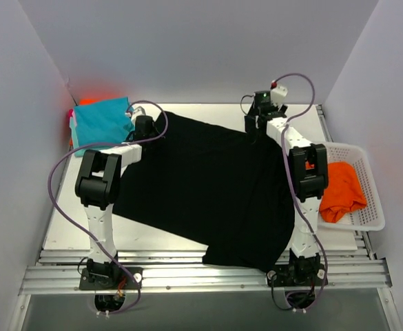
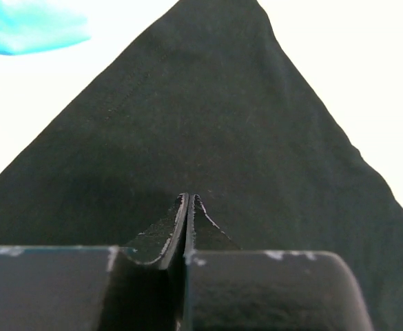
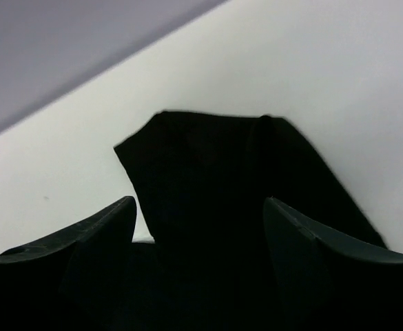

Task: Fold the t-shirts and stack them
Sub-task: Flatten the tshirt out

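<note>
A large black t-shirt [image 1: 208,183] lies spread over the middle of the table. My left gripper [image 1: 145,127] is at its far left edge. In the left wrist view its fingers [image 2: 189,197] are shut tight just over the black cloth [image 2: 215,117]; no cloth shows between them. My right gripper [image 1: 255,124] is at the shirt's far right corner. In the right wrist view it [image 3: 198,201] is open, with the black corner [image 3: 208,158] lying between the fingers. A folded teal t-shirt [image 1: 102,121] lies at the back left on red-orange cloth [image 1: 94,101]. An orange t-shirt [image 1: 342,190] lies in the basket.
A white lattice basket [image 1: 370,181] stands at the right edge of the table. Grey walls close in the back and both sides. The teal cloth [image 2: 29,27] shows blurred beyond the left gripper. Rails run along the near edge [image 1: 201,270].
</note>
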Controlling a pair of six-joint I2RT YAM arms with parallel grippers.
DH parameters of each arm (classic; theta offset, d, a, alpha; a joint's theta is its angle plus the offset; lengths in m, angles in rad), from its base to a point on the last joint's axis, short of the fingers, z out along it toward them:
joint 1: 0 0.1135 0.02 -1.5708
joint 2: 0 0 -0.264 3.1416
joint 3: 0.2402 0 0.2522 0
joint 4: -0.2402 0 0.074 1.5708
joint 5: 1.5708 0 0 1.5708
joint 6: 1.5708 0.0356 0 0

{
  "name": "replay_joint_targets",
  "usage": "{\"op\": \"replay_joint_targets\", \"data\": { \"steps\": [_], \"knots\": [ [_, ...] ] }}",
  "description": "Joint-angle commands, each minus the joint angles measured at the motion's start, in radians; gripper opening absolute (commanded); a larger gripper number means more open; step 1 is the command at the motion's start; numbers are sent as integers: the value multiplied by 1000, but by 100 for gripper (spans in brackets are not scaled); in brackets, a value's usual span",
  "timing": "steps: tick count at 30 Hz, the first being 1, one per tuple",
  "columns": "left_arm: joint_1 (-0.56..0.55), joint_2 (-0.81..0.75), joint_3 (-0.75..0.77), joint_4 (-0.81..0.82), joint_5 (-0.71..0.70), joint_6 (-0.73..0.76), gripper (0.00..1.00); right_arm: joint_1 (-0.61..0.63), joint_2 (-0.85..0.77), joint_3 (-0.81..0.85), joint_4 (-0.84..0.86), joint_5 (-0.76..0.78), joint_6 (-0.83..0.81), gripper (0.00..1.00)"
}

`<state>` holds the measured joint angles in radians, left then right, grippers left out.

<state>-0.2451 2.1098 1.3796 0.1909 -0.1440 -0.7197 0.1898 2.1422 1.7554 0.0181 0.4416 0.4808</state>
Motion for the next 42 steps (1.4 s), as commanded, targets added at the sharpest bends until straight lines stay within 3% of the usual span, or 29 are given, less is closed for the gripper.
{"op": "replay_joint_targets", "data": {
  "steps": [1, 13, 29, 32, 36, 42],
  "knots": [
    [10, 56, 58, 59, 58, 20, 2, -9, 126, 99, -53, -152, 35, 69],
    [53, 98, 24, 149, 129, 9, 2, -18, 235, 156, -53, -146, 53, 70],
    [53, 93, 3, 170, 118, 9, 2, -85, 226, 107, -34, -107, 62, 69],
    [52, 93, 3, 170, 115, 9, 2, -95, 234, 105, -29, -113, 62, 65],
    [52, 93, 4, 168, 113, 11, 2, -108, 252, 118, -27, -129, 65, 48],
    [49, 93, 6, 166, 113, 16, 2, -122, 278, 139, -29, -142, 74, 44]
  ]
}}
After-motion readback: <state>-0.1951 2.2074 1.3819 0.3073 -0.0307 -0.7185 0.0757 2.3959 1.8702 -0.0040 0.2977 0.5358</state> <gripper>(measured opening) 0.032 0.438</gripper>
